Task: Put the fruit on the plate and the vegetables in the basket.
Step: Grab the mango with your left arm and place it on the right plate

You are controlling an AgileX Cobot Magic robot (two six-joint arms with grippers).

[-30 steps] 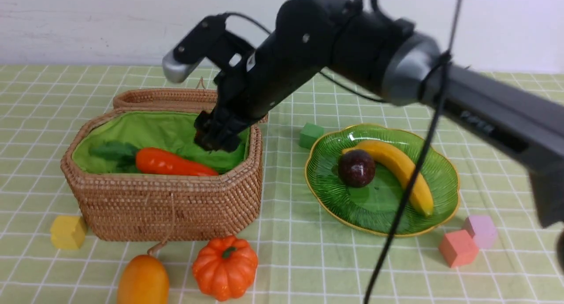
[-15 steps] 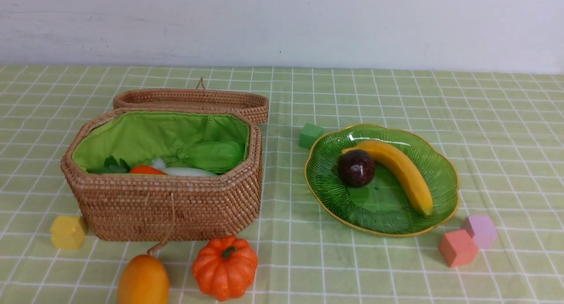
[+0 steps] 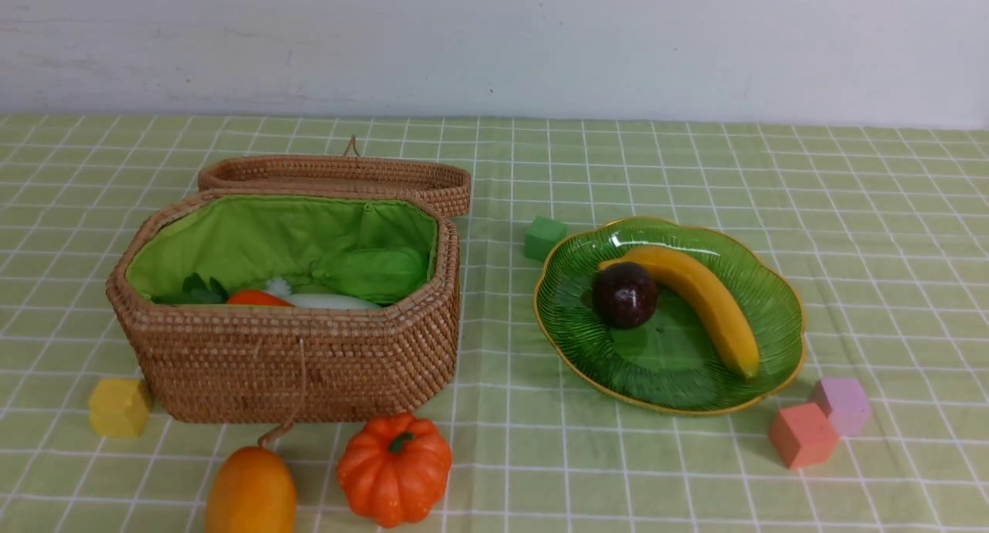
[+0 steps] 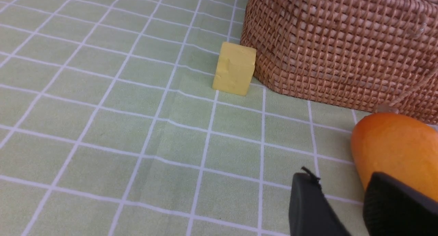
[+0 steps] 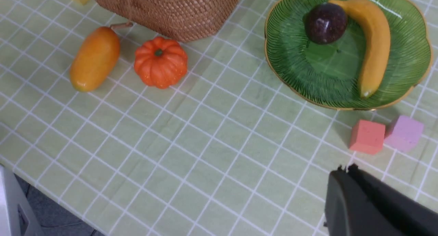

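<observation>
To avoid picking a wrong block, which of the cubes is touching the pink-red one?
The purple cube, right of the plate; the yellow and green cubes stand apart from it.

Glossy green plate (image 3: 664,355), rough woven wicker basket (image 3: 293,363) (its lining (image 3: 270,232) soft-looking cloth)

Soft, even light; glare on the plate (image 3: 664,394); hand (image 4: 337,188) blurred.

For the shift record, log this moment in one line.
Banana and maroon fruit: on plate | mango, pumpkin: on table | right gripper: shut
</observation>
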